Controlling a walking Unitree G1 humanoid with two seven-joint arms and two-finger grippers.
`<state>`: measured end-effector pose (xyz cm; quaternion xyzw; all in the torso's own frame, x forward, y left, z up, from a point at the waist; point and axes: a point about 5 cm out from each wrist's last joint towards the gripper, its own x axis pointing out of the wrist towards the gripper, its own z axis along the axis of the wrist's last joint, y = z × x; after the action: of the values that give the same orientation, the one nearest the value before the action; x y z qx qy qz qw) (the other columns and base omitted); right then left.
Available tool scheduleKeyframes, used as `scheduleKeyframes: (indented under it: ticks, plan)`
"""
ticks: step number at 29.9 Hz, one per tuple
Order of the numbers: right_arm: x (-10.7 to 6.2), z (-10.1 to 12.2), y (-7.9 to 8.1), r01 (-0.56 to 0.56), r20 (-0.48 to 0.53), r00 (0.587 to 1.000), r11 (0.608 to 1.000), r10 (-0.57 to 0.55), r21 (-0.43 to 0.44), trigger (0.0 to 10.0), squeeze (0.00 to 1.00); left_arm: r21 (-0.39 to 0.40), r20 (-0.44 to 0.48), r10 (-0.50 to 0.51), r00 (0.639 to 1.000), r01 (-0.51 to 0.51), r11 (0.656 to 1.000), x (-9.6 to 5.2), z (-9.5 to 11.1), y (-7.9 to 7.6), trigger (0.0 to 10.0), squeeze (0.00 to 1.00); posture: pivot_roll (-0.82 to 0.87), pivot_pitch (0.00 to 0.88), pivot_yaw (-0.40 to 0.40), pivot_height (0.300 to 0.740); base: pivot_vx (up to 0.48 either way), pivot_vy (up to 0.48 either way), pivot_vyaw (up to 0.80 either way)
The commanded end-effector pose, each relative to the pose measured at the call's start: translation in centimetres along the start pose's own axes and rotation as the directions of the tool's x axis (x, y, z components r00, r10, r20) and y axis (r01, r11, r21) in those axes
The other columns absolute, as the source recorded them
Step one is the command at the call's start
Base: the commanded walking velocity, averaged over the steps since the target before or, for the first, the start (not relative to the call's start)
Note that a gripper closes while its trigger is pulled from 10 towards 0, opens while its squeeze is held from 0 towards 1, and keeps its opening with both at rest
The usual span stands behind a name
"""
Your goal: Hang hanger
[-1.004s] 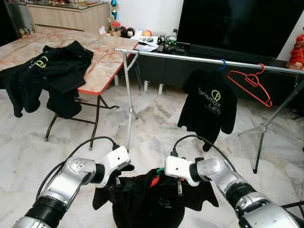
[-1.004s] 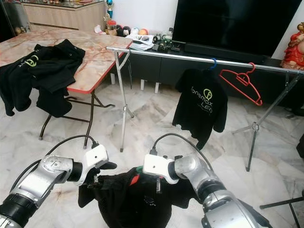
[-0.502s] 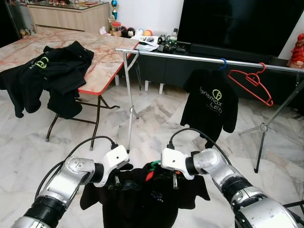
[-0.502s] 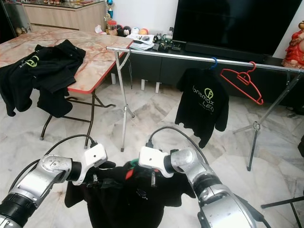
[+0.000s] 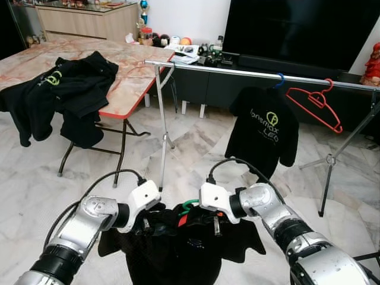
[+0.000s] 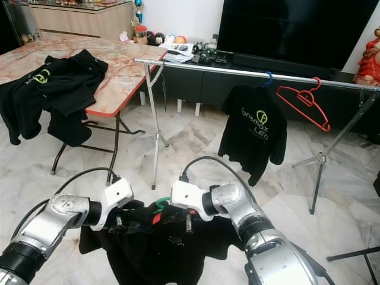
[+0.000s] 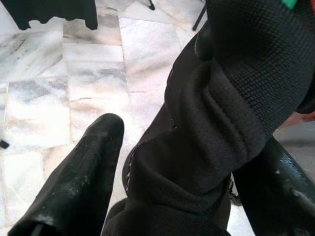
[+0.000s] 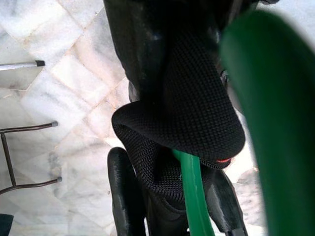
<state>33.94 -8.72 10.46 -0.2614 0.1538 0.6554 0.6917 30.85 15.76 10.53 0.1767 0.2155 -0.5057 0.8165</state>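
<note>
I hold a black shirt (image 5: pixel 190 249) on a green hanger (image 5: pixel 189 206) low in front of me, between both arms. My left gripper (image 5: pixel 144 224) is open around the shirt's left shoulder; folded black fabric (image 7: pixel 216 128) sits between its fingers (image 7: pixel 78 172). My right gripper (image 5: pixel 202 218) is shut on the shirt's collar and the green hanger (image 8: pixel 194 196) near its hook. Ahead runs a silver clothes rail (image 5: pixel 255 73) with a black logo shirt (image 5: pixel 263 130) on a blue hanger and a bare red hanger (image 5: pixel 314 104).
A folding table (image 5: pixel 127 71) with black garments (image 5: pixel 56 89) stands at the left. A dark TV cabinet (image 5: pixel 237 65) and large screen (image 5: pixel 297 27) lie behind the rail. The rail's tripod legs (image 5: pixel 163 142) stand on the marble floor.
My right gripper has drawn closer to the left one and slightly up with the shirt. The green hanger hook now shows above the collar between them.
</note>
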Motion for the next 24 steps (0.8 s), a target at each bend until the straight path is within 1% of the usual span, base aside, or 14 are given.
scheduleKeyframes:
  ticks: [1, 2, 7, 9, 13, 24]
  plan:
    - [-0.22, 2.2, -1.02, 0.016, 0.059, 0.998, 0.998, -0.012, -0.066, 10.0, 0.0, 0.011, 0.015, 0.0, 1.0, 0.0, 1.0, 0.27, 0.62, 0.15, 1.2, 0.0, 0.16, 0.0, -0.063, 0.74, 0.0, 0.0, 0.0]
    - [-0.23, 2.19, -1.02, 0.015, 0.059, 0.998, 0.998, -0.011, -0.066, 10.0, 0.0, 0.008, 0.017, -0.002, 1.0, 0.002, 1.0, 0.29, 0.64, 0.14, 0.0, 0.0, 0.16, 0.0, -0.063, 0.74, 0.0, 0.0, 0.0]
    - [-0.27, 2.19, -0.95, 0.007, 0.065, 0.998, 0.998, -0.002, -0.069, 10.0, 0.0, 0.002, 0.025, -0.014, 1.0, 0.014, 1.0, 0.43, 0.72, 0.06, 0.0, 0.0, 0.15, 0.0, -0.066, 0.74, 0.0, 0.0, 0.0]
    - [-0.27, 2.22, -0.94, 0.002, 0.068, 0.998, 0.998, 0.002, -0.068, 10.0, 0.0, 0.004, 0.022, -0.04, 0.999, 0.04, 0.999, 0.46, 0.71, -0.17, 0.0, 0.0, 0.15, 0.0, -0.066, 0.74, 0.0, 0.0, 0.0]
    - [-0.26, 2.31, -1.03, 0.007, 0.071, 0.997, 0.998, -0.002, -0.061, 10.0, 0.0, 0.0, 0.022, -0.062, 0.998, 0.062, 0.998, 0.55, 0.72, -0.37, 0.0, 0.0, 0.16, 0.0, -0.07, 0.74, 0.0, 0.0, 0.0]
    - [-0.15, 2.63, -1.1, -0.002, 0.081, 0.997, 0.998, 0.007, -0.056, 10.0, 0.0, -0.002, 0.027, -0.068, 0.997, 0.068, 0.998, 0.6, 0.75, -0.42, 0.0, 0.0, 0.16, 0.0, -0.074, 0.74, 0.0, 0.0, 0.0]
